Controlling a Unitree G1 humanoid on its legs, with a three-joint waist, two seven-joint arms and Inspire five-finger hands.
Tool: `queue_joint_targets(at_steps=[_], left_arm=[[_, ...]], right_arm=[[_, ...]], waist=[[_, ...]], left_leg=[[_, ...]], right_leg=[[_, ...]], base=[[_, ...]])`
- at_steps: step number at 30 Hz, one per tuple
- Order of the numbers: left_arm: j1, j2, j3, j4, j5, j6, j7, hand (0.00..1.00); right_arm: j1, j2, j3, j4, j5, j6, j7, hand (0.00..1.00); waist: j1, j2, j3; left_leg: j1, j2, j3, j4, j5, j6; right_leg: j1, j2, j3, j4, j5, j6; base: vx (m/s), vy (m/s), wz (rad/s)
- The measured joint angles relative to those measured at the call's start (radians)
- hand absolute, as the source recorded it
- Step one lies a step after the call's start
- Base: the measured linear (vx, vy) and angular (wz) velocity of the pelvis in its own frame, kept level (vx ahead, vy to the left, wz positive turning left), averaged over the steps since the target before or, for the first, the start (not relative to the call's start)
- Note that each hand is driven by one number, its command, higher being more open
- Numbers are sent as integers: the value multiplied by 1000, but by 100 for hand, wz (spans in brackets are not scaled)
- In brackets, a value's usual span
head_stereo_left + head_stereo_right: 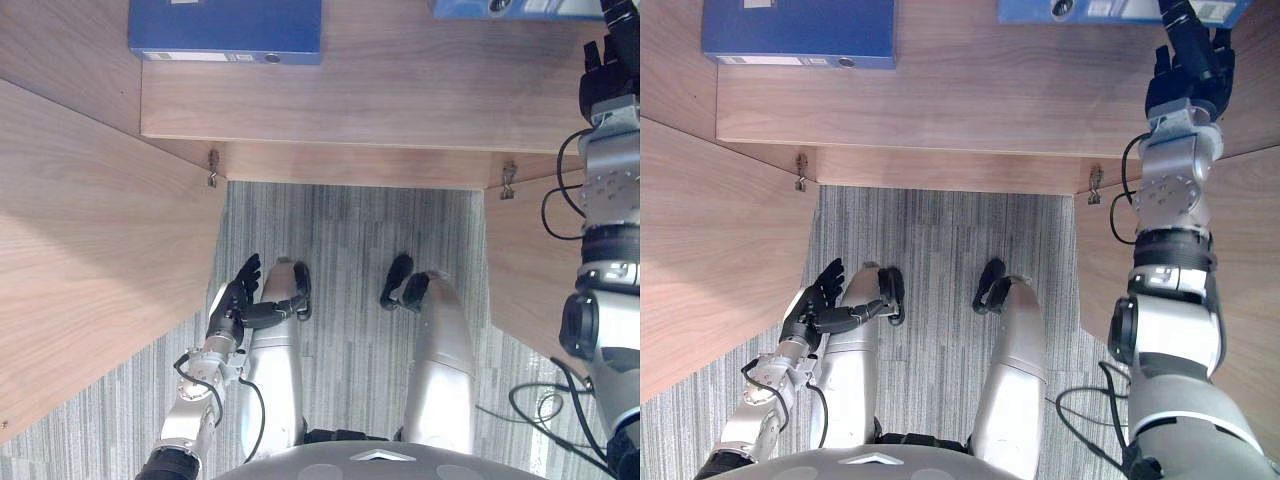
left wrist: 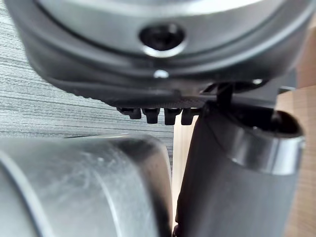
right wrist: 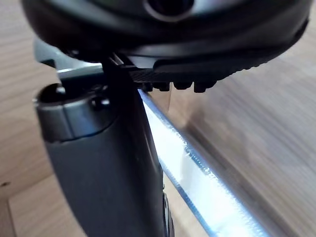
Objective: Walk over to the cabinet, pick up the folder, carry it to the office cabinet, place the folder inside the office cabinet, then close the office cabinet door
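Observation:
A blue folder [image 1: 1090, 10] lies flat at the right of the cabinet shelf [image 1: 990, 100]. My right hand [image 1: 1188, 75] reaches up to that folder, its fingers straight and lying over the folder's near right end. In the right wrist view the folder's pale edge [image 3: 197, 173] runs past the thumb [image 3: 108, 163]. A second blue folder [image 1: 225, 28] lies flat at the shelf's left. My left hand [image 1: 235, 300] hangs low by my side, open and holding nothing.
Both wooden cabinet doors stand open toward me: the left door [image 1: 90, 250] and the right door [image 1: 1250, 250], with metal hinges [image 1: 213, 168] at the shelf's corners. Grey striped carpet [image 1: 350, 240] lies between the doors.

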Motion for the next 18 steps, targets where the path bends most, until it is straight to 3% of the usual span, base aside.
queue_joint_targets(at_steps=[3,5,8,14,18], left_arm=[[0,0,4,-5,4,0,3,100],[1,0,3,-13,6,10,3,100],[2,1,2,-32,35,20,2,100],[6,27,3,-45,83,24,-5,100],[6,45,2,-54,93,24,-22,100]], right_arm=[[167,77,-14,-230,-14,-5,0,100],[345,179,-14,-409,-40,-8,3,100],[515,269,-13,-496,-38,-8,2,100],[725,289,5,-621,-36,-14,27,100],[781,288,40,-643,-36,-17,64,100]], waist=[[-1,-13,7],[-5,-24,7],[-7,-31,6],[-21,-34,6],[-24,-40,6]], left_leg=[[4,7,1,0,-3,-3],[5,10,2,1,-4,-5],[11,10,4,0,-5,-5],[30,10,8,-3,-10,-6],[42,11,12,-10,-10,-7]], right_leg=[[1,8,3,-1,0,0],[2,9,2,0,-2,-3],[7,7,3,1,-3,-4],[21,7,7,2,-11,-8],[27,7,7,2,-12,-11]], base=[[-1,-9,-6],[-3,-6,-2],[0,0,0],[0,0,0],[0,0,0]])
